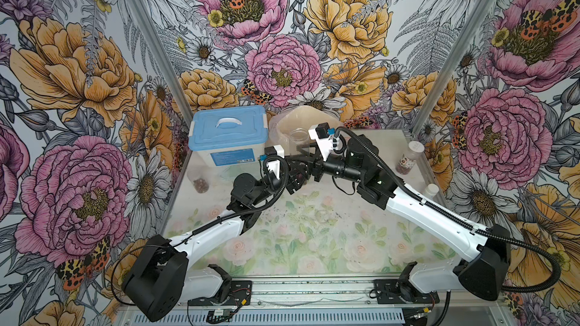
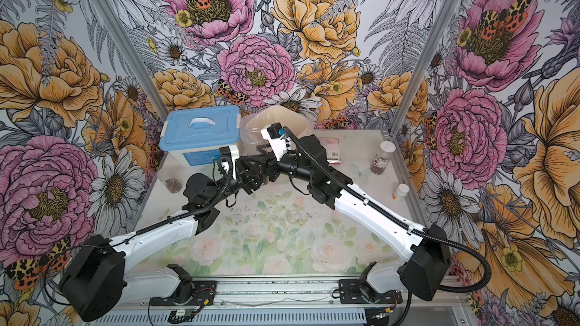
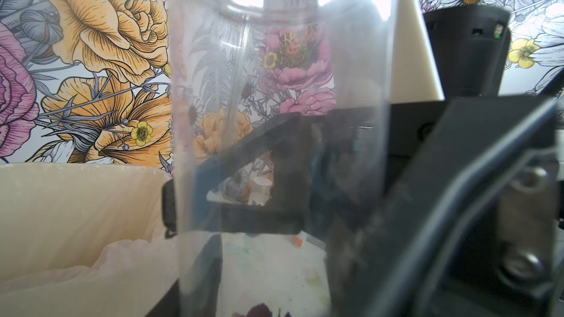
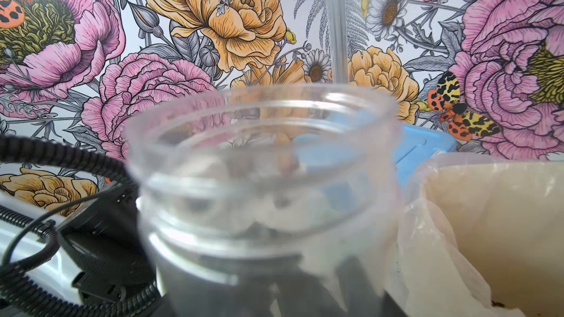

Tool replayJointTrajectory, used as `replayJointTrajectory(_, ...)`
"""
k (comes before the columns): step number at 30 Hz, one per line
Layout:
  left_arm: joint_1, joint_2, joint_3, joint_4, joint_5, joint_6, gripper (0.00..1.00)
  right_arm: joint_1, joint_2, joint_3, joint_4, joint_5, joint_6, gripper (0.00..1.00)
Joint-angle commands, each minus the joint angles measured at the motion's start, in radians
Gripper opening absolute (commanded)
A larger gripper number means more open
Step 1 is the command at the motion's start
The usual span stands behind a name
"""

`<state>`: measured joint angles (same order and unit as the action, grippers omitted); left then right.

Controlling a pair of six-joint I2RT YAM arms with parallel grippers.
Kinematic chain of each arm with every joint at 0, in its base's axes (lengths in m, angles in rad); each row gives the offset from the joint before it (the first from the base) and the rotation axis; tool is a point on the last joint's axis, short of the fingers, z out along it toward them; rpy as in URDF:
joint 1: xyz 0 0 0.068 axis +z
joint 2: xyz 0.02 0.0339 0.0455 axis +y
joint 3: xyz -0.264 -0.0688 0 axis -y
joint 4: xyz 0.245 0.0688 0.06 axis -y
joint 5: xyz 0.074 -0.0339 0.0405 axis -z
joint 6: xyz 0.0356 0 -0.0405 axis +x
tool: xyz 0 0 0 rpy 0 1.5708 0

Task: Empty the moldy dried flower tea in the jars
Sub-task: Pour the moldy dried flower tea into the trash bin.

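Jar [image 4: 262, 163]: mouth right wrist; wall left wrist.

clear jar [image 4: 262, 178], blue lid [image 1: 213, 134], rose-printed tabletop [image 1: 314, 246].

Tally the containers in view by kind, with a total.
Clear jars: 3 (open jar, jar by the box, labelled jar)
White-capped bottle: 1
Blue-lidded box: 1
Lined bin: 1
Total: 6
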<state>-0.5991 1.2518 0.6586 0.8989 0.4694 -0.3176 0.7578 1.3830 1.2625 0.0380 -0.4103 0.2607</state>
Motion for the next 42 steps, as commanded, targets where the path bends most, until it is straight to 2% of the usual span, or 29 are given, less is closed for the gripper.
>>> replayJointTrajectory(1,-0.005,-0.028,0.014,0.006,-0.008,0.013,0.55,0.016,0.015,0.018,0.01,-0.007,-0.016,0.56)
replayJointTrajectory(6,-0.005,-0.032,0.015,-0.023,-0.025,0.014,0.56,0.02,0.008,-0.01,0.056,0.015,-0.005,0.4)
replayJointTrajectory(10,-0.007,-0.041,0.016,-0.056,-0.045,0.018,0.61,0.021,-0.002,-0.029,0.075,0.036,-0.003,0.31)
replayJointTrajectory(12,-0.006,-0.047,0.015,-0.079,-0.058,0.026,0.66,0.02,-0.008,-0.035,0.073,0.05,-0.006,0.25)
replayJointTrajectory(15,-0.005,-0.065,0.019,-0.119,-0.073,0.041,0.8,0.021,-0.018,-0.038,0.053,0.094,-0.019,0.19)
replayJointTrajectory(21,0.001,-0.112,0.022,-0.219,-0.119,0.081,0.99,0.019,-0.046,-0.015,-0.058,0.239,-0.074,0.12)
replayJointTrajectory(29,0.023,-0.227,-0.016,-0.391,-0.157,0.128,0.99,-0.016,-0.069,0.066,-0.289,0.558,-0.228,0.07)
replayJointTrajectory(35,0.045,-0.306,-0.065,-0.463,-0.189,0.145,0.99,-0.047,0.034,0.229,-0.507,0.763,-0.384,0.08)
replayJointTrajectory(42,0.065,-0.354,-0.095,-0.501,-0.202,0.14,0.99,-0.066,0.198,0.432,-0.66,0.975,-0.595,0.09)
